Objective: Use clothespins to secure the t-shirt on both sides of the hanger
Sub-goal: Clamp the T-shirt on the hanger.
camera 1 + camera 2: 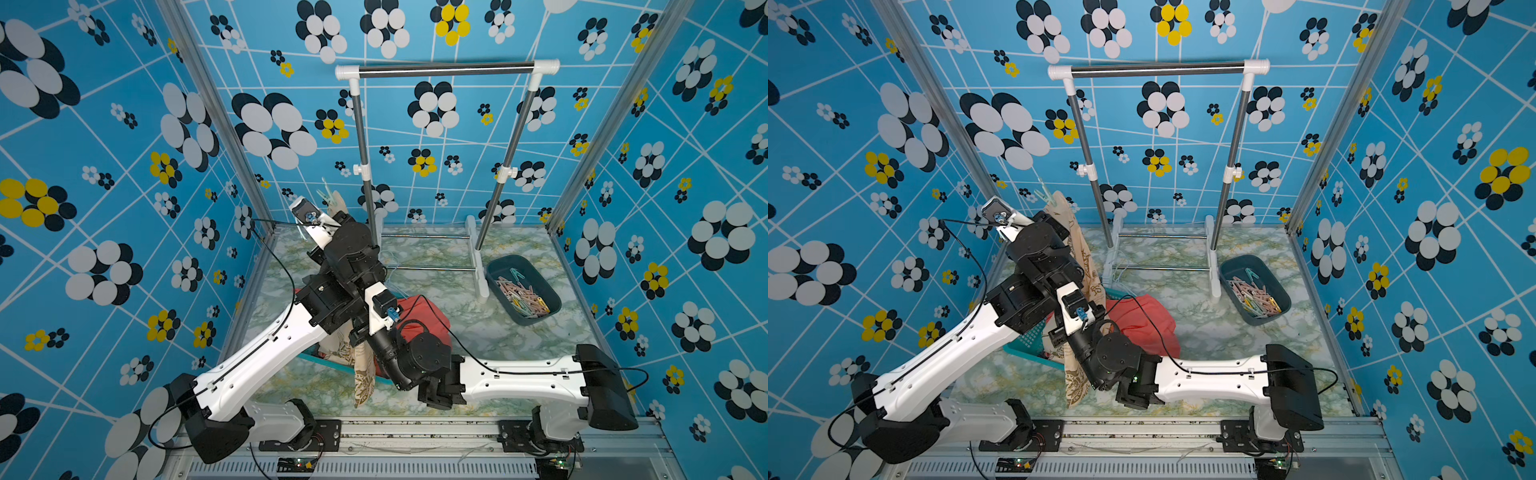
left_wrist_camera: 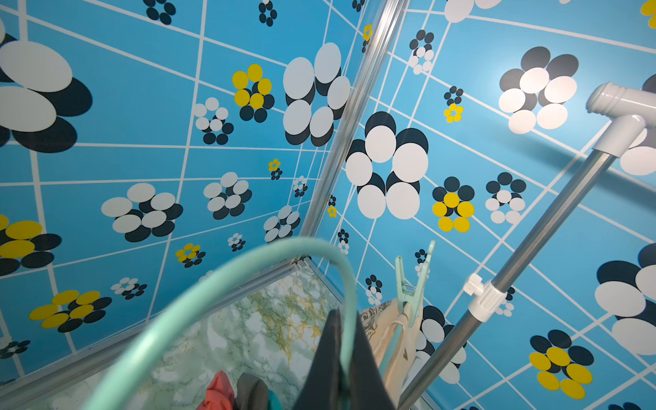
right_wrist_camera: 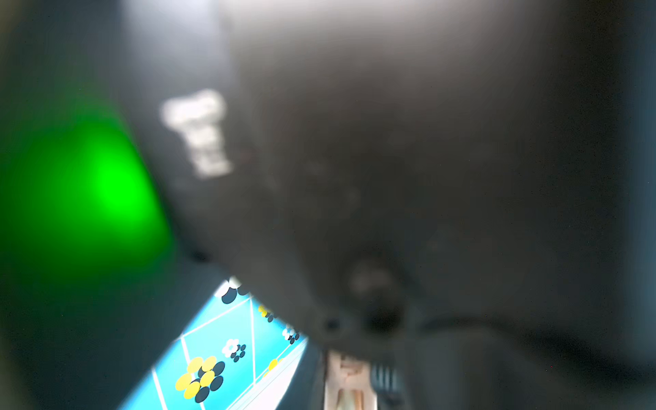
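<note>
Plainly, blue flowered walls (image 1: 124, 137) enclose a green-veined marble tabletop (image 1: 478, 336).

Nothing here I can actually read. On the right wrist view, a smeared white marking (image 3: 197, 131) sits on a dark, out-of-focus surface (image 3: 426, 142), far too blurred to tell letters from shapes. The beige printed t-shirt (image 1: 1076, 380) carries dark ornamental figures, no legible words. The blue flowered wall panels (image 1: 124, 137) show pattern only.
</note>
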